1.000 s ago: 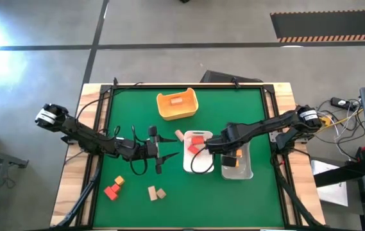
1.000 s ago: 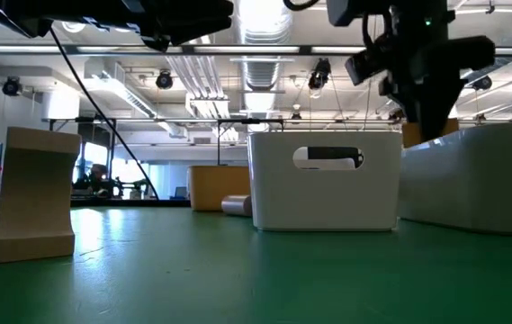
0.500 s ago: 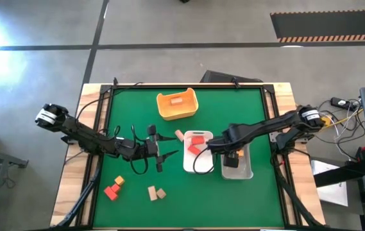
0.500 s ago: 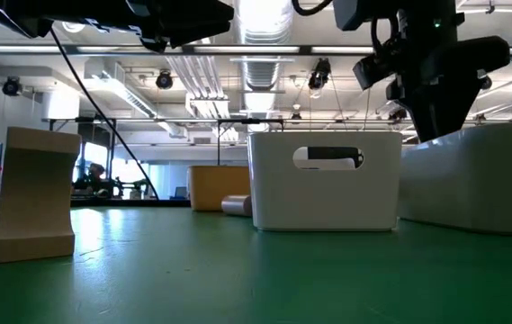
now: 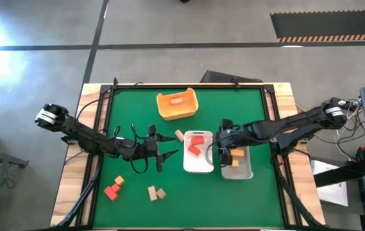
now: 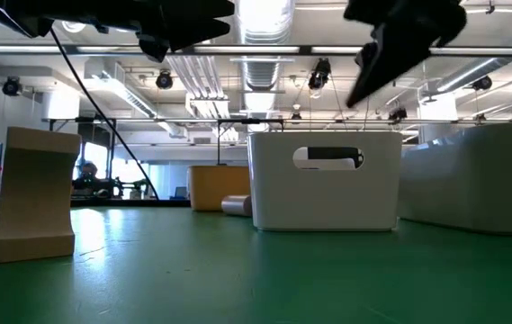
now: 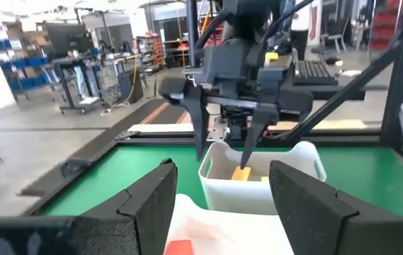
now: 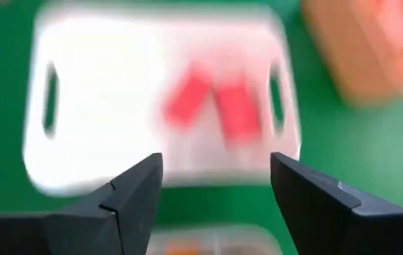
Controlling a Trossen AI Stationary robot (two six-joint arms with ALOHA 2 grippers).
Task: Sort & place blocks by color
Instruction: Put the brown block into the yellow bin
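The white tray (image 5: 198,165) holds red blocks (image 5: 195,142), and the clear tray (image 5: 241,170) to its right holds orange blocks (image 5: 235,158). My right gripper (image 5: 221,144) hangs open above the gap between these trays; it is empty in the left wrist view (image 7: 229,145) and in its own (image 8: 215,161). My left gripper (image 5: 168,149) waits open just left of the white tray, above the table. Two red blocks (image 5: 111,191), an orange block (image 5: 118,181) and two tan blocks (image 5: 156,192) lie on the mat near the front left. A pale block (image 5: 179,135) lies beside the white tray.
The yellow-orange tub (image 5: 177,106) stands toward the far edge with one block inside it. The low view shows a tan block (image 6: 35,193) upright at the left and the white tray (image 6: 323,180) in the middle. Green mat lies open at the front right and far left.
My right gripper has risen out of the clear tray and shifted toward the table's left, coming over the white tray's right edge, while its elbow has moved out to the right. Orange blocks now show in the clear tray where it was.
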